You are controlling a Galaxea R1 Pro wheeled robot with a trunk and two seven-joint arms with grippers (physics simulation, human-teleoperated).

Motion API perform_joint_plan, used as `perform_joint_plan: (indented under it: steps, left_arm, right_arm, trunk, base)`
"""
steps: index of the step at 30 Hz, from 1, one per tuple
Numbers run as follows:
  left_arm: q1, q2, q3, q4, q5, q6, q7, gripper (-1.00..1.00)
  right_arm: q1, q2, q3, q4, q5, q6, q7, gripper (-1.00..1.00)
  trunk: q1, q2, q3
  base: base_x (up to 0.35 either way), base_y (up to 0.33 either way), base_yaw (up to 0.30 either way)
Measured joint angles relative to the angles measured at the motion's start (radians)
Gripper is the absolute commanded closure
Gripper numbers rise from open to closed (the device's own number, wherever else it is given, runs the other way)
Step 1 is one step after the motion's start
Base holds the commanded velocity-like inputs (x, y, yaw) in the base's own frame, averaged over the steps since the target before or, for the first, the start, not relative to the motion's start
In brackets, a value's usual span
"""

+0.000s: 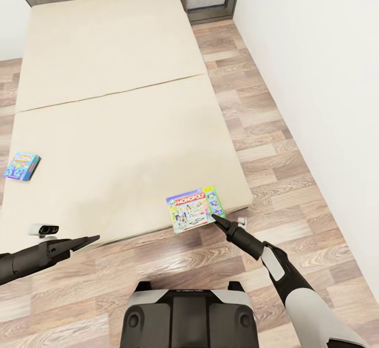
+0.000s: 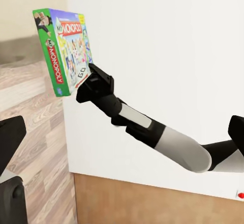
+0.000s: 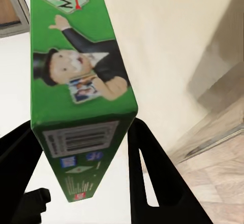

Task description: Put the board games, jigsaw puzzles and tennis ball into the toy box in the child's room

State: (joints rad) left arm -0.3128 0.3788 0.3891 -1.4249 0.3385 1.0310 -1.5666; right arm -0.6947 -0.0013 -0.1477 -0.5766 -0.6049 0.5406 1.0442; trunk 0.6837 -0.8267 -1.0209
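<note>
Nearest up: right gripper (image 1: 215,215) clamped on the Monopoly board game (image 1: 196,208) by its corner, at the near edge of the bed (image 1: 116,127), close to that corner. Green box, red Monopoly logo on the lid, top-hat mascot and barcode along the side in the right wrist view (image 3: 81,97). Looks lifted and upright from the left wrist view (image 2: 65,51), though from the head camera hard to say if it's clear of the mattress. Left gripper (image 1: 89,240) hanging over the wood floor (image 1: 284,179) just short of the bed, carrying nothing; fingers read as one dark wedge, so can't tell the gap. Farther back, a small blue board game (image 1: 22,166) flat near the bed's left edge, artwork too tiny to read.
</note>
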Motion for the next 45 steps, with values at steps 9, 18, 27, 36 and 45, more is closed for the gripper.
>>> perform_joint_plan:
  steps: [9, 18, 27, 36, 45]
  left_arm:
    - [0.000, 0.001, 0.019, 0.000, 0.000, -0.001, 0.000, -1.00]
    - [0.000, 0.000, 0.024, 0.000, 0.000, -0.002, 0.000, -1.00]
    - [0.000, -0.001, 0.026, 0.000, 0.000, -0.002, 0.000, -1.00]
    - [0.000, -0.001, 0.027, 0.000, 0.000, -0.003, 0.000, -1.00]
    - [0.000, -0.001, 0.026, 0.000, 0.000, -0.003, 0.000, -1.00]
  right_arm:
    - [0.000, 0.001, 0.050, -0.033, 0.002, 0.002, 0.006, 1.00]
    - [0.001, 0.002, 0.050, -0.034, 0.000, -0.008, 0.015, 1.00]
    - [0.001, 0.002, 0.049, -0.031, -0.001, -0.012, 0.037, 1.00]
    - [0.002, 0.001, 0.046, -0.031, -0.003, -0.012, 0.049, 1.00]
    - [0.004, 0.001, 0.046, -0.032, -0.003, -0.017, 0.057, 1.00]
  trunk:
    - [-0.035, 0.063, 0.028]
    - [-0.069, 0.126, 0.056]
    - [-0.104, 0.189, 0.085]
    - [-0.138, 0.252, 0.113]
    - [-0.173, 0.316, 0.141]
  base:
    - [0.000, 0.000, 0.000]
    - [0.000, 0.000, 0.000]
    - [0.000, 0.000, 0.000]
    - [0.000, 0.000, 0.000]
    - [0.000, 0.000, 0.000]
